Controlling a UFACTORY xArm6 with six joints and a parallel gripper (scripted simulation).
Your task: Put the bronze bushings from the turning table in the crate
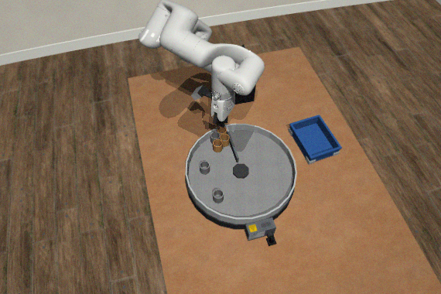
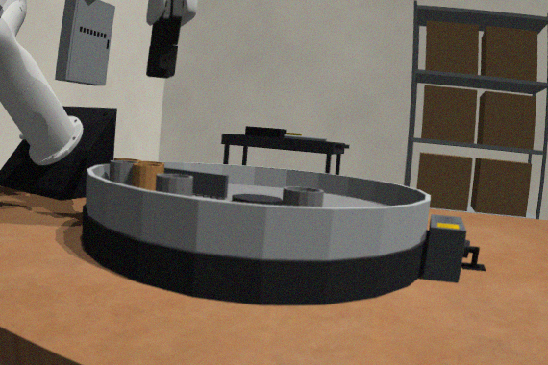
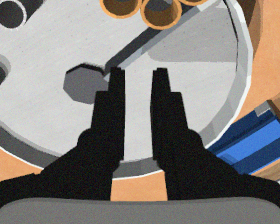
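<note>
My gripper hangs above the turning table's robot-side edge, fingers slightly apart with nothing between them. The grey turning table has a raised rim. Three bronze bushings stand clustered near that edge, beside the dark bar. A steel bushing stands against the cluster. Two more steel bushings stand apart at the left and front left. The blue crate, right of the turning table, looks empty.
A thin dark bar runs from the rim to the dark hub. A grey box with a yellow label adjoins the front rim. Shelving stands in the background.
</note>
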